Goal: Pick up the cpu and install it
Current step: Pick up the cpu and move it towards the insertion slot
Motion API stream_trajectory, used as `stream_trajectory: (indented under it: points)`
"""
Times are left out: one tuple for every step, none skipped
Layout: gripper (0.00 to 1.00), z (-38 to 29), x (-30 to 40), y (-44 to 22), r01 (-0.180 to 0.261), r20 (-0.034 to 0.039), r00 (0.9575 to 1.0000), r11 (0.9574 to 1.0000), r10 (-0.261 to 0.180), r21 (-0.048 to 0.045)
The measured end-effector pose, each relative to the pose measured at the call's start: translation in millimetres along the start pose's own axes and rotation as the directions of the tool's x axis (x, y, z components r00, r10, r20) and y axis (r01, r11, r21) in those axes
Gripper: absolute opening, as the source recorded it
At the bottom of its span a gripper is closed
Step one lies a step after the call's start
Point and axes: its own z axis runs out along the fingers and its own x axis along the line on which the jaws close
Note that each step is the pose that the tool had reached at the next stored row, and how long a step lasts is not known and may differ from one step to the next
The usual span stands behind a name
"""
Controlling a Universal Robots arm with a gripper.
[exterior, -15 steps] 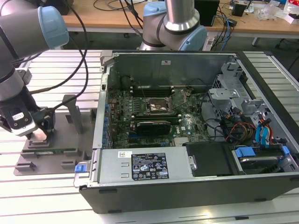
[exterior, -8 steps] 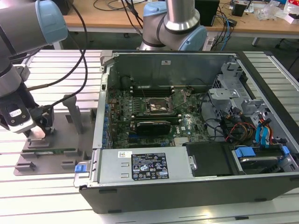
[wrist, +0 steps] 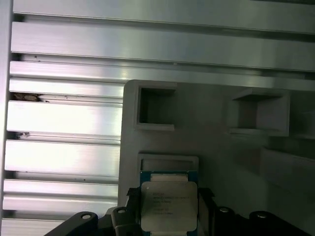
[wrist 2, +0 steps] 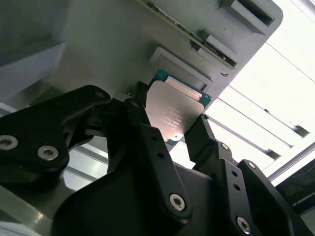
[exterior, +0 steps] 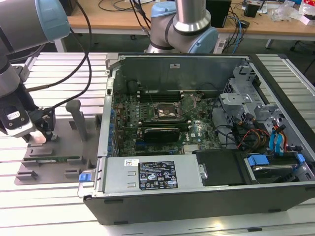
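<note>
1. Currently I am gripping the cpu (wrist 2: pixel 173 109) with my gripper (wrist 2: pixel 170 115), its fingers narrowed onto two opposite edges.
2. The cpu is hanging just over a pocket of the gray holder plate (wrist: pixel 211 137), near its edge.

Operator, findings on your bench:
- Open computer case (exterior: pixel 197 209) lies on its side on slotted aluminium table (exterior: pixel 64 64).
- Inside case: green motherboard (exterior: pixel 128 118); black socket frame (exterior: pixel 168 112) near board centre; silver power supply (exterior: pixel 118 177) along near wall (label face up).
- Grey drive cage (exterior: pixel 241 98) at exterior view's right, red and orange cables (exterior: pixel 248 135) beside it.
- Grey fixture plate (exterior: pixel 64 145) just beside case, at exterior view's left. It carries memory stick (exterior: pixel 51 159) lying in slot and upright post (exterior: pixel 76 115).
- Wooden desk (exterior: pixel 118 22) behind, cables strewn on it.
</note>
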Motion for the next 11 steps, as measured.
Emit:
stream_trajectory:
  points:
    - [0.55,-1.5,0.0,0.0,0.0,0.0,1.0,1.0,0.0,0.0]
    - [0.55,-3.5,-0.1,0.0,0.0,0.0,1.0,1.0,0.0,0.0]
    - [0.55,-4.6,-0.1,0.0,0.0,-0.0001,1.0,1.0,0.0,0.0]
    - [0.55,-5.6,-0.1,0.0,0.0,-0.0001,1.0,1.0,0.0,0.0]
    - [0.55,-7.5,-0.2,0.0,0.0,0.0,1.0,1.0,0.0,0.0]
    - [0.55,-8.9,-0.2,0.0,0.0,0.0,1.0,1.0,0.0,0.0]
    - [0.55,-9.9,-0.2,0.0,0.0,0.0,1.0,1.0,0.0,0.0]
    - [0.55,-11.0,-0.3,0.0,0.0,-0.0001,1.0,1.0,0.0,0.0]
    - [0.55,-13.1,-0.3,0.0,0.0,-0.0001,1.0,1.0,0.0,0.0001]
    - [0.55,-14.3,-0.3,0.0,0.0,-0.0001,1.0,1.0,0.0,0.0001]
    - [0.55,-15.5,-0.4,0.0,0.0,-0.0001,1.0,1.0,0.0,0.0001]
